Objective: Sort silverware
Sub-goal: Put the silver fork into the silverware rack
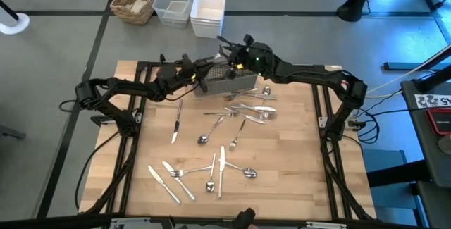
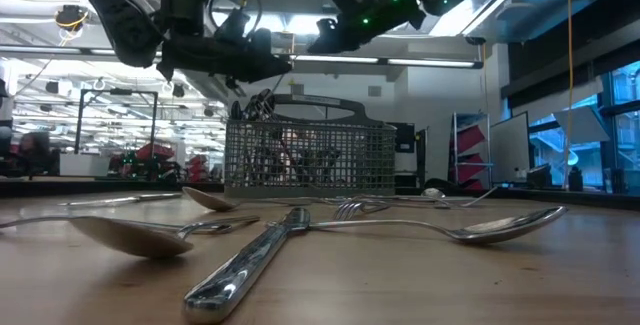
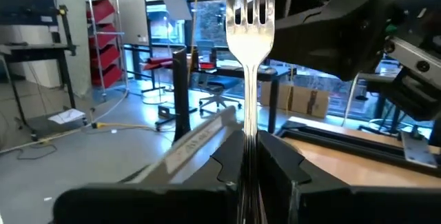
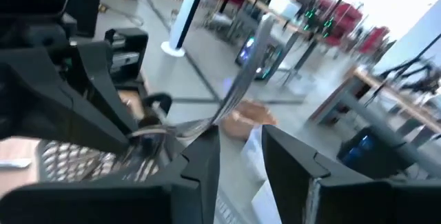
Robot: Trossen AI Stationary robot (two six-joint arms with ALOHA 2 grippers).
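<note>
My left gripper (image 1: 199,74) hangs over the left end of the grey mesh caddy (image 1: 227,82) and is shut on a silver fork (image 3: 247,17), whose tines point away toward the right arm. My right gripper (image 1: 229,49) hovers over the caddy's far side with its fingers apart (image 4: 241,162). A blurred silver piece (image 4: 241,86) slants up just past one of its fingers. The caddy (image 2: 310,155) stands on the table with several utensils sticking up out of it. Several forks, spoons and knives (image 1: 218,144) lie flat on the wooden table. My left gripper pinches the fork's handle (image 3: 248,141) between its two fingers. The fingers come roughly level from the table's left and lie along the fork. The fork sticks straight out past the fingertips, lifted clear of the table. My right gripper: I cannot tell whether a finger (image 4: 203,158) touches the silver piece.
Loose silverware lies in a cluster right of the caddy (image 1: 254,106) and along the near part of the table (image 1: 197,176). A wicker basket (image 1: 135,0) and white bins (image 1: 190,7) stand on the floor beyond the far edge. The two grippers are close together over the caddy.
</note>
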